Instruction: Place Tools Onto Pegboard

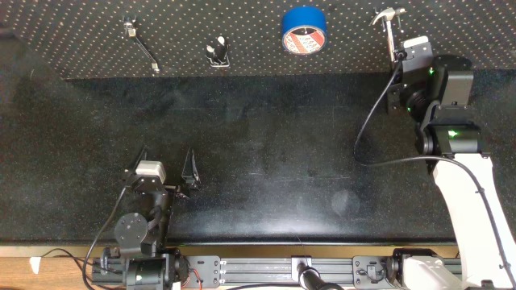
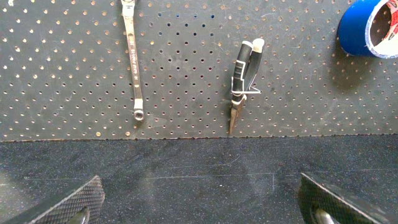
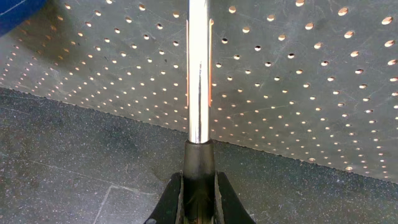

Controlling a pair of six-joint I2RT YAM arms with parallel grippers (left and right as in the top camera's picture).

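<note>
Hammer (image 3: pixel 199 74), steel shaft, black grip: upright at the pegboard (image 1: pixel 81 40), far right end, clamped in the right gripper (image 3: pixel 199 194).

Right gripper's fingers are closed on the black grip at the foot of the shaft, and the head lies high against the board in the top view; whether it rests on a hook cannot be told. Hung on the board, each well apart from the next: wrench (image 2: pixel 132 56), pliers (image 2: pixel 244 81), blue tape roll (image 1: pixel 304 31). Left gripper (image 2: pixel 199 205) sits low over the black table (image 1: pixel 266 161) near its base, fingers wide apart, holding nothing. Judged status: three items placed, hammer in hand as the fourth. What remains is to seat it, release and back away.
</note>
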